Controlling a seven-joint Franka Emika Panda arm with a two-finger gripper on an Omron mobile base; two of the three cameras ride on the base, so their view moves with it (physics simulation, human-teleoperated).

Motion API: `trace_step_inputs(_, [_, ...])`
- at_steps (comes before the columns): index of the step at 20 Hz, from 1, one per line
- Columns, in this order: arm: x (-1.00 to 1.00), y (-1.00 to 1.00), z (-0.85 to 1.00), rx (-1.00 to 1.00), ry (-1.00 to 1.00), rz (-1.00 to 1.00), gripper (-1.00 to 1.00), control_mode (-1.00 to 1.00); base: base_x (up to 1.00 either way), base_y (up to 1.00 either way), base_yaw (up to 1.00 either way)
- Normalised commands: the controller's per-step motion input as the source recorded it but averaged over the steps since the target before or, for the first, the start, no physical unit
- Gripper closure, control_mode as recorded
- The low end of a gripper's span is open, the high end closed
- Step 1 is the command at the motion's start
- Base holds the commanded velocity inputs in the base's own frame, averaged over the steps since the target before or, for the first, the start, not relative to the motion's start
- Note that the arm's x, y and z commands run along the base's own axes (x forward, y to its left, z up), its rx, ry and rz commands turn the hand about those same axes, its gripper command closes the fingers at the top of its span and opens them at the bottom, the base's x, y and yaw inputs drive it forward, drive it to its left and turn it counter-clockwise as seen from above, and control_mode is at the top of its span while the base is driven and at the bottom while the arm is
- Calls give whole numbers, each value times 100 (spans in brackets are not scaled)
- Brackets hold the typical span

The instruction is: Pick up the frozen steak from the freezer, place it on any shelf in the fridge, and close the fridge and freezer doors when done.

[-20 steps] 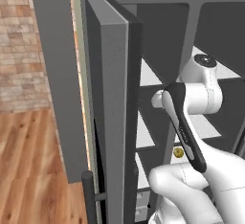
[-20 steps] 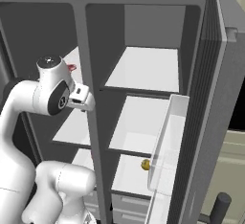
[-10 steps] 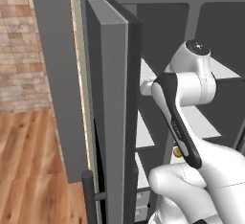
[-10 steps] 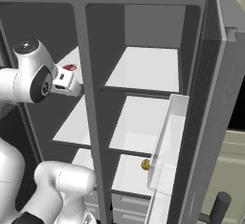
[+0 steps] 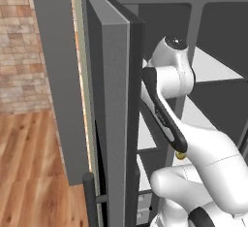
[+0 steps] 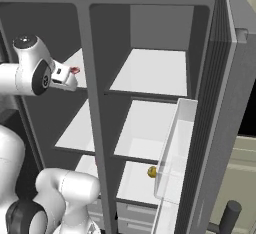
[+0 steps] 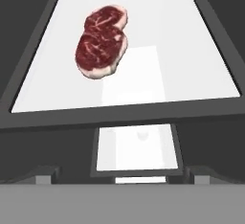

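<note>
On the white freezer shelf (image 7: 158,70), the frozen steak (image 7: 101,41) lies flat, left of the shelf's middle in the hand view and apart from every edge. The gripper (image 7: 122,174) points down at this shelf from above its near edge; its two dark fingertips (image 7: 42,174) stand far apart at the bottom corners of that view, with nothing between them, well short of the steak. A lower shelf (image 7: 138,146) shows beyond the near edge.

From the right base view, the arm (image 6: 31,73) reaches into the left compartment at upper-shelf height, with the steak (image 6: 75,70) visible as a small red patch just beside the hand. Both doors stand open: the freezer door (image 5: 114,119) at the left, the fridge door (image 6: 220,128) at the right with its clear door bin (image 6: 172,153). A small yellow object (image 6: 152,171) sits on a lower fridge shelf (image 6: 150,78).
</note>
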Motion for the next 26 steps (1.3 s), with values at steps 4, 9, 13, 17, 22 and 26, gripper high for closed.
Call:
trace_step_inputs(4, [72,20,3,-3,0,0,-100,-100,0,0,0])
trace_step_inputs(9, [74,11,0,-2,2,0,-100,-100,0,0,0])
trace_step_inputs(13, [65,9,-4,0,1,0,-100,-100,0,0,0])
trace_step_inputs(17, [56,7,-25,0,3,0,-100,-100,0,0,0])
trace_step_inputs(22, [22,4,-47,0,5,0,-100,-100,0,0,0])
trace_step_inputs(26, [0,0,-59,0,2,0,100,-100,0,0,0])
